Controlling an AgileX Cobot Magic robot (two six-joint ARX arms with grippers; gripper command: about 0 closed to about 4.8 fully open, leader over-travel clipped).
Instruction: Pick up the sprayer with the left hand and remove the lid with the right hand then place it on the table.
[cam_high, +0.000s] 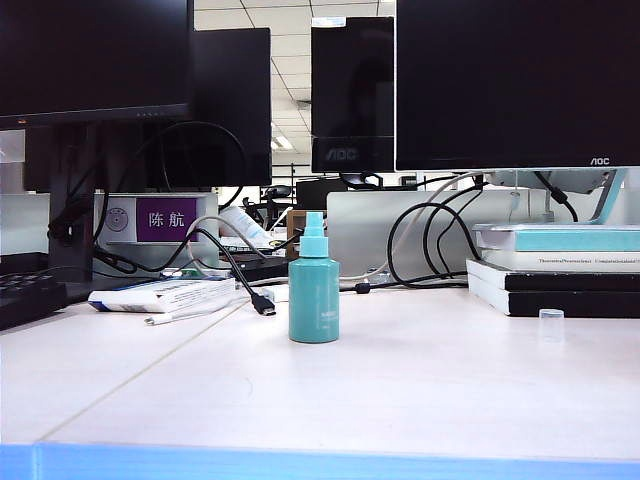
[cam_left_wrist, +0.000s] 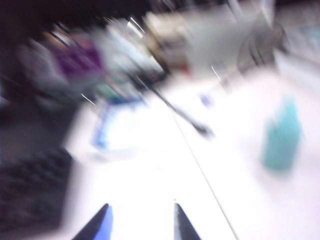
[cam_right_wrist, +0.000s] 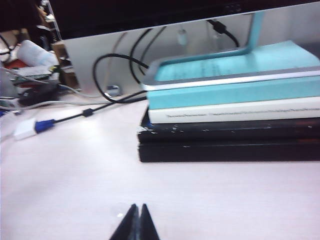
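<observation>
"AOC" in pale letters on the lower bezel of the middle monitor (cam_high: 352, 95), and again, smaller, on the lower right corner of the wide right monitor (cam_high: 517, 82). Two white Chinese characters, 陈航, on a purple nameplate (cam_high: 166, 219) behind the cables at left. Fine print along the spine of the white book (cam_right_wrist: 234, 113) in the stack, too small to read. A faint mark on the green bottle (cam_high: 314, 290), illegible.

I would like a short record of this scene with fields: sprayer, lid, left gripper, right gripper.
sprayer: small teal plastic spray bottle, upright on the white table, nozzle bare
lid: tiny clear plastic cap standing on the table, before the stacked books
left gripper: over the table, apart from the sprayer, holding nothing; view blurred
right gripper: shut, empty, low over the table
</observation>
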